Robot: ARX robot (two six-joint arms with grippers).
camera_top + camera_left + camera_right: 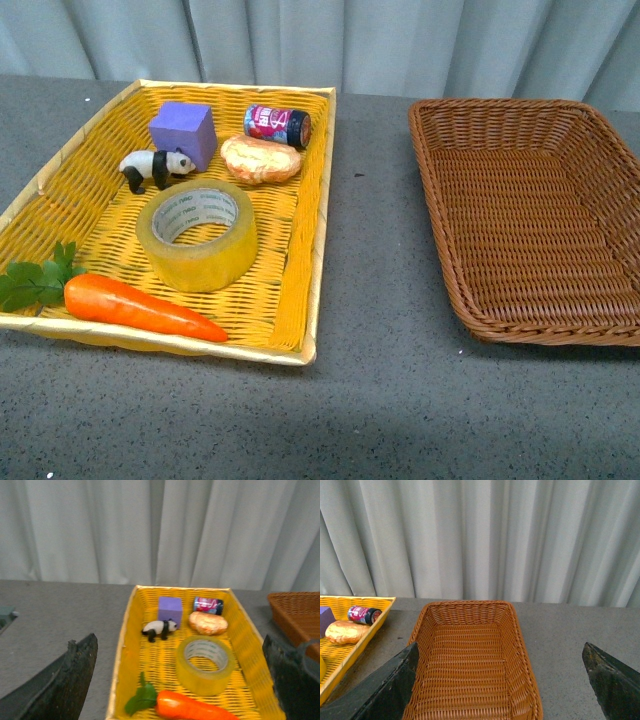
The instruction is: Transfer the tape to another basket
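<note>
The tape (197,233), a wide yellowish roll with a white printed core, lies flat in the middle of the bright yellow basket (296,260) at the left. It also shows in the left wrist view (205,664). The brown wicker basket (540,215) stands at the right and holds nothing; it also shows in the right wrist view (465,665). Neither arm shows in the front view. My left gripper (182,680) is open, hanging above and short of the tape. My right gripper (502,680) is open above the brown basket's near side.
The yellow basket (125,645) also holds a carrot (140,305) at the front, a toy panda (155,166), a purple block (185,132), a bread roll (260,158) and a small can (278,125). Grey tabletop (370,300) separates the baskets. A curtain hangs behind.
</note>
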